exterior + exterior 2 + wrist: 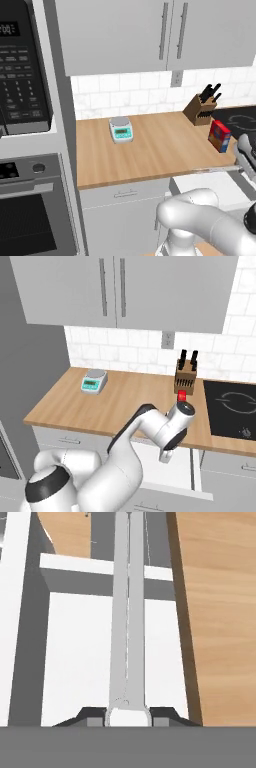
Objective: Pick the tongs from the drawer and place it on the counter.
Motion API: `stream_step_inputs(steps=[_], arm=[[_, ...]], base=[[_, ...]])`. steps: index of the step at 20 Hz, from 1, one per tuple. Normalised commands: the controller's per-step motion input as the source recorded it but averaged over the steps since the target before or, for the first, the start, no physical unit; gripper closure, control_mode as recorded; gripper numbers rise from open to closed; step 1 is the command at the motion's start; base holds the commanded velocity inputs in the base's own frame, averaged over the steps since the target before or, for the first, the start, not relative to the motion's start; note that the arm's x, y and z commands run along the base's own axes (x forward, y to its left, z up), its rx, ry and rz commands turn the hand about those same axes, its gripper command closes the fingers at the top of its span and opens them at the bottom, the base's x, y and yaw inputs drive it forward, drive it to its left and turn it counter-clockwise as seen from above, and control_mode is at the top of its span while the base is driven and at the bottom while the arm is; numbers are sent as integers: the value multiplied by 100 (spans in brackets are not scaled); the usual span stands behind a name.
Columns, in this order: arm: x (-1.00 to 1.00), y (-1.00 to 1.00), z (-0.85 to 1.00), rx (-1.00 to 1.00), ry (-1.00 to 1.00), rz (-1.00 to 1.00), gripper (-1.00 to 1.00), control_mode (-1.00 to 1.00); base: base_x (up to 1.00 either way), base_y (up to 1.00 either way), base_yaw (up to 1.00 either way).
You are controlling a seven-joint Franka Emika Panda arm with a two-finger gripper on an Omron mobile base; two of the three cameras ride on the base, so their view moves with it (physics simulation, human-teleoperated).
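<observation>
A rendered home kitchen — the fittings say so plainly. A butcher-block counter runs under grey wall cabinets with long bar handles, backed by white tile with a wall outlet. At the left stand a built-in microwave above an oven; at the right, a black stovetop. On the counter sit a kitchen scale and a knife block — and a white drawer stands open below the counter's front edge.
</observation>
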Motion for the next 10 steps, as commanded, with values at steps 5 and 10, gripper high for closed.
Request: stream_step_inputs(steps=[5,10], arm=[[67,38,0,0,0,0,100,-100],[54,46,0,0,0,0,100,-100]], base=[[0,0,0],[0,0,0]])
